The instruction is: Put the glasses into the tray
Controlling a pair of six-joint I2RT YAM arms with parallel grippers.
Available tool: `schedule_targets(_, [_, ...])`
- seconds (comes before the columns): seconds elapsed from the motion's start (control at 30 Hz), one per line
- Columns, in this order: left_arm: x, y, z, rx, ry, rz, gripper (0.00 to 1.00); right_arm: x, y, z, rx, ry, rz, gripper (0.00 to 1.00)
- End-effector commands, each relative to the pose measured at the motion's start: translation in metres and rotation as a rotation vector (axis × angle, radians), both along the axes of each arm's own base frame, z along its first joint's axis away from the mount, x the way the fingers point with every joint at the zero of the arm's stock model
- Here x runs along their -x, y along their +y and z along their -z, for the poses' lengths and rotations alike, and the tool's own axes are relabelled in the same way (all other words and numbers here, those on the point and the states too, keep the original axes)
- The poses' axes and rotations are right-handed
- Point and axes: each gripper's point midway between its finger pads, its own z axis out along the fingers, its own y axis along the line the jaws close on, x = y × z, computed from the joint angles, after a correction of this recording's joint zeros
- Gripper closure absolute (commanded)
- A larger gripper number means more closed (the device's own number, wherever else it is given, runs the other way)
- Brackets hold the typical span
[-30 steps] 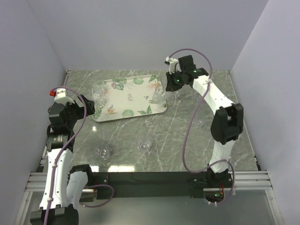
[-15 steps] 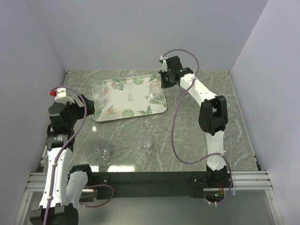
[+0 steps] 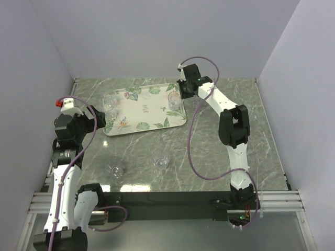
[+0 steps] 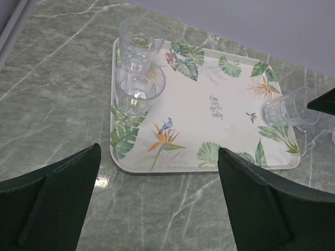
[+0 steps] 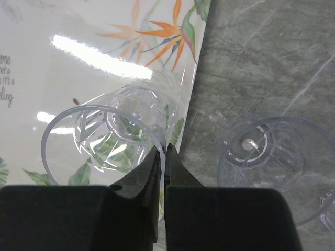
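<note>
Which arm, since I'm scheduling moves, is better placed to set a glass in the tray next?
Right. The right gripper is shut on the rim of a glass over the tray edge; the left gripper hangs open and empty before the tray.

My table (image 3: 199,151) has a grey-green marble top, veined in white and glossy enough to catch the light. A pale back wall (image 3: 157,36) stands along its far edge, with a left wall (image 3: 26,78) and a right wall (image 3: 306,78) closing the sides. Along the near edge runs a black bar (image 3: 167,197), with silver metal rails (image 3: 282,200) showing at either end of it
</note>
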Motion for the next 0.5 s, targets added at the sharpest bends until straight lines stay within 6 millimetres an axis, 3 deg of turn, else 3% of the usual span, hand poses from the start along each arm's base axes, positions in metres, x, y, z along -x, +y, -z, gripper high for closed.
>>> schedule_targets(0.0, [-0.004,-0.001,-0.010,-0.018,-0.046,0.012,0.01,-0.019,0.009,-0.025,-0.024,-0.089,0.008,0.98])
schedule_targets(0.17, [-0.004,-0.002,-0.011,-0.018,-0.048,0.018,0.00,-0.018,0.010,-0.021,-0.025,-0.080,0.004,0.82])
schedule_targets(0.37, [-0.003,-0.003,-0.011,-0.016,-0.050,0.022,0.01,-0.017,0.010,-0.023,-0.021,-0.082,-0.001,0.76])
schedule_targets(0.47, [-0.003,-0.005,-0.012,-0.013,-0.055,0.034,0.01,-0.016,0.008,-0.032,-0.020,-0.096,-0.008,0.67])
